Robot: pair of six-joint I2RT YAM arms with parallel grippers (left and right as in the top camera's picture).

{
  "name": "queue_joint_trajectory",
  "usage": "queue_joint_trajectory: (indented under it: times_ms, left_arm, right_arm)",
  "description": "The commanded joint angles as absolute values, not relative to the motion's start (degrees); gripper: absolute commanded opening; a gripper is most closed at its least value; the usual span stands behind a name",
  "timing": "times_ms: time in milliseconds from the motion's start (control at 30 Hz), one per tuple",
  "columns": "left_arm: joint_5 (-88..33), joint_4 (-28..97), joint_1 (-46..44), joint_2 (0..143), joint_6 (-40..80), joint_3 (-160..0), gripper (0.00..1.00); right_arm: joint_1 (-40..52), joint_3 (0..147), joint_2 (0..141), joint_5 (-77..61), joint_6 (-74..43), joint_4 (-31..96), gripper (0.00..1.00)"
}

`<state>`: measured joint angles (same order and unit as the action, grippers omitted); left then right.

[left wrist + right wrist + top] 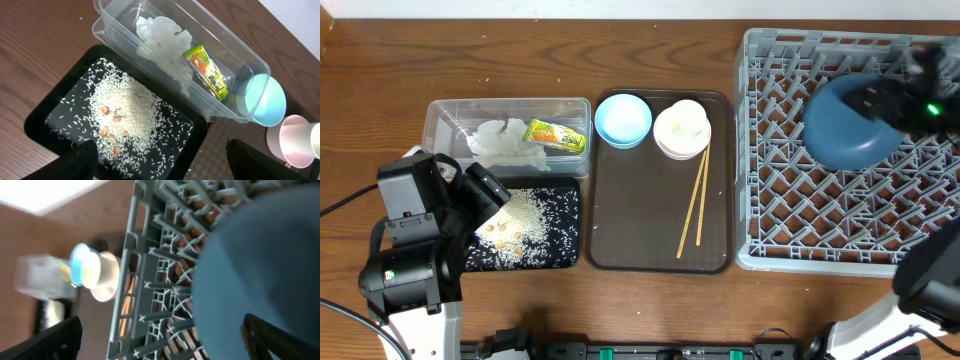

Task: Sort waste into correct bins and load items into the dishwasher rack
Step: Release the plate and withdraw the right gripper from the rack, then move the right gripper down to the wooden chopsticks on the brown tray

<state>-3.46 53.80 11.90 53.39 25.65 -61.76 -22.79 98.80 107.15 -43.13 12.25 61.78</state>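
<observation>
- Your right gripper (892, 100) is at the large dark blue bowl-plate (842, 128), over the grey plastic lattice rack (790, 215) by the right edge; it is open, not gripping.
- Your left gripper (165, 157) gapes above the shallow black rectangular tray (37, 120), back-left corner.

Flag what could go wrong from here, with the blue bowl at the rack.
1. The dark blue bowl rests dome-up on the rack pegs with the open right gripper close by; a brush could tip it.
2. The chopsticks lie thin and flat on the brown tray: probably hard to pinch, and could slip through the lattice.
3. The cream cup sits inside the pink bowl; lifting one may drag the other.
</observation>
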Motion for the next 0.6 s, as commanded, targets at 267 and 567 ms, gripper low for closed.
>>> queue_joint_trajectory:
  times_ms: [267,567]
  left_arm:
    - [-2.7,54.0,12.1,53.5,25.4,-62.4,0.84]
    - [-2.8,54.0,12.1,53.5,25.4,-62.4,0.85]
  right_arm:
    - [5.3,105.2,105.3,0.1,3.0,67.0,0.99]
    - [19.6,105.0,105.3,-18.2,-2.3,68.2,0.93]
